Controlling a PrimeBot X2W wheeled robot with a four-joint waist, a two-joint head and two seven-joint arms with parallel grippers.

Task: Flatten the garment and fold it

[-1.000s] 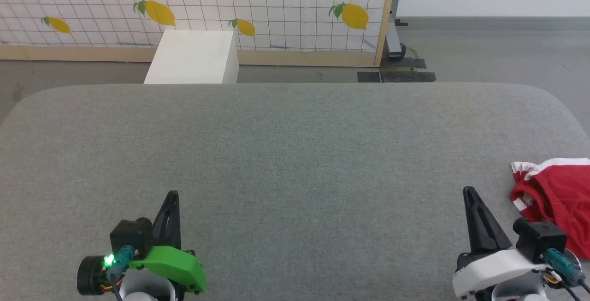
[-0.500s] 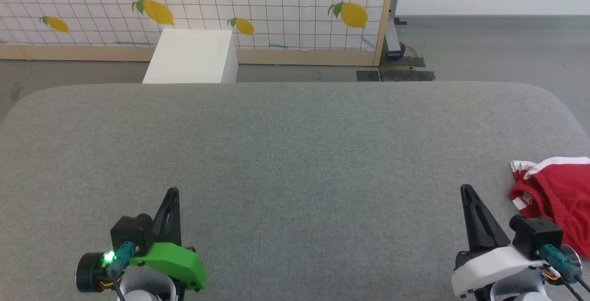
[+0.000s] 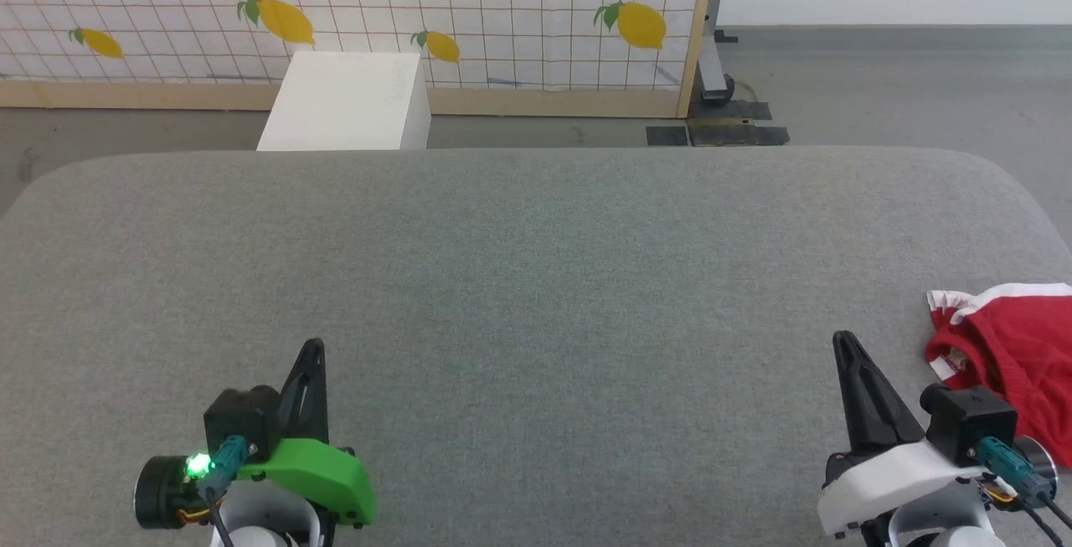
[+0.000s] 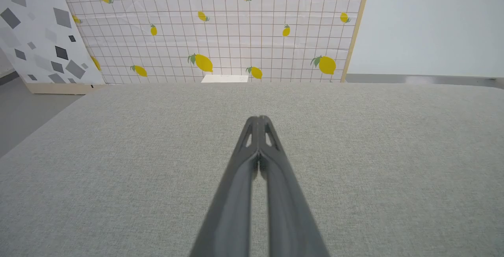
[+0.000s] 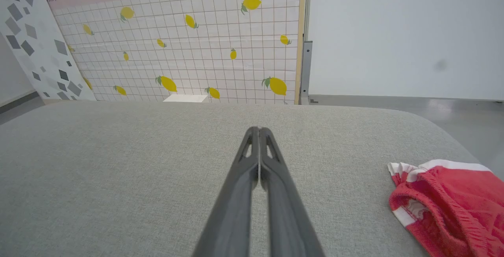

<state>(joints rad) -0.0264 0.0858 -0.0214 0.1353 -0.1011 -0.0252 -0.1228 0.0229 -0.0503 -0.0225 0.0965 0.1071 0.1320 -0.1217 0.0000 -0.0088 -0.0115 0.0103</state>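
The grey cloth-covered worktop [image 3: 536, 279] spreads wide in front of the robot. The garment [image 3: 1017, 354] lies bunched in a heap at the worktop's right edge, partly cut off by the head view's border. It is red, with a white band and stripes showing along its folds. It looks thin, soft and light, so it should drape and slide rather than hold any shape. A pinch on the white-banded hem nearest the middle of the worktop seems the surest hold, taking a single layer if possible. The right fingers [image 3: 867, 405] are pressed together on nothing and point forward low over the worktop, just beside the heap but apart from it. The left fingers [image 3: 308, 388] are likewise together and empty, pointing forward, well apart from the garment
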